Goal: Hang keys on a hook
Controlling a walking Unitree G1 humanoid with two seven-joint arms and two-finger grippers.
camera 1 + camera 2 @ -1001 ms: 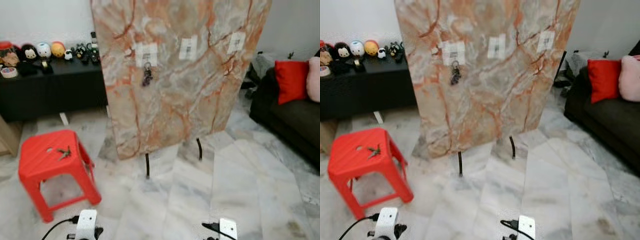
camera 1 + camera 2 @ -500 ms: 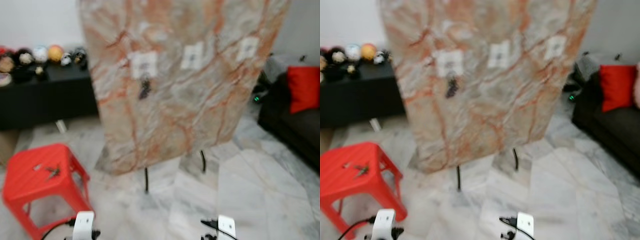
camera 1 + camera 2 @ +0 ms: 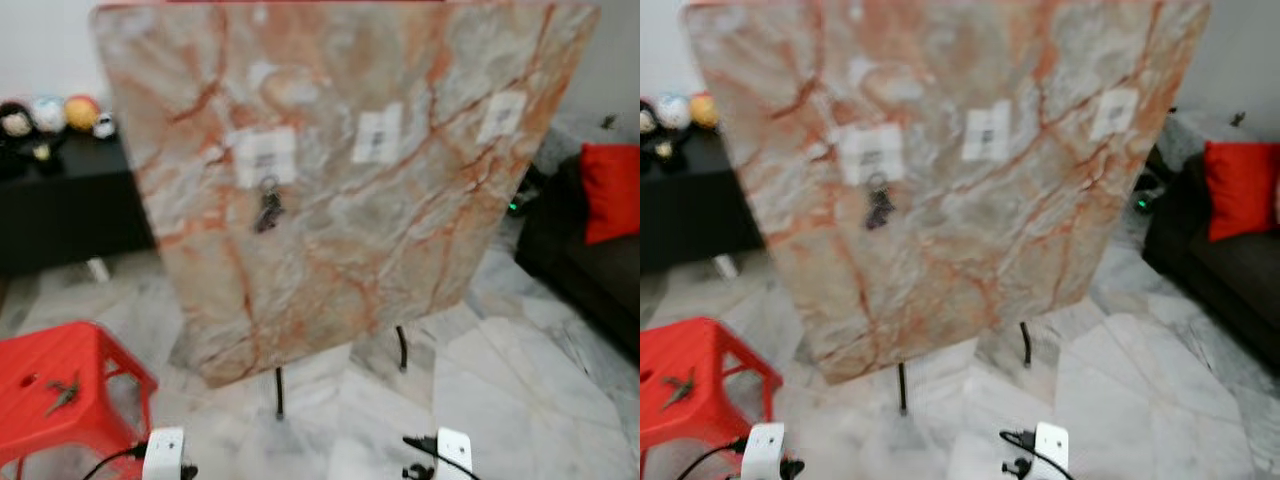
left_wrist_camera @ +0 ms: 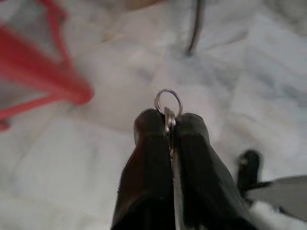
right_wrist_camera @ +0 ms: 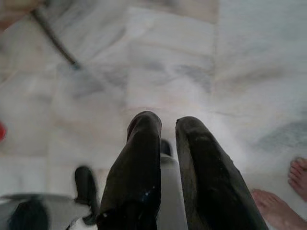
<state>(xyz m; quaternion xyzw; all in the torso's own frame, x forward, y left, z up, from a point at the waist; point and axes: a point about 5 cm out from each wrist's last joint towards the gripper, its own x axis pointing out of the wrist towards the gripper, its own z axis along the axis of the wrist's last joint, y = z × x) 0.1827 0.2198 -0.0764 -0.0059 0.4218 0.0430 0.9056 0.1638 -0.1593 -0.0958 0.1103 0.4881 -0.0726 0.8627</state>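
Over on the far left there's a black cabinet [image 3: 60,205] with a row of little plush toys [image 3: 50,115] on top, and in front of it a red stool [image 3: 55,395] with some small dark thing lying on the seat, too blurry to say what. The left gripper [image 4: 169,125] hangs low over the marble floor [image 3: 500,400], fingers pinched together on the keys [image 4: 169,108]; the ring pokes out just past the fingertips and a flat metal blade runs back down between them. Ahead of the fingers, well apart, stands the marble board [image 3: 340,190] on thin black legs, with three white hook tags in a row. The leftmost hook [image 3: 265,160] already has another key bunch [image 3: 267,210] hanging from it. The right gripper [image 5: 168,127] also points at the floor, fingers a bit apart and holding nothing, with somebody's bare toes [image 5: 283,191] off to one side of them. Far right is a dark sofa [image 3: 590,270] with a red cushion [image 3: 610,190].
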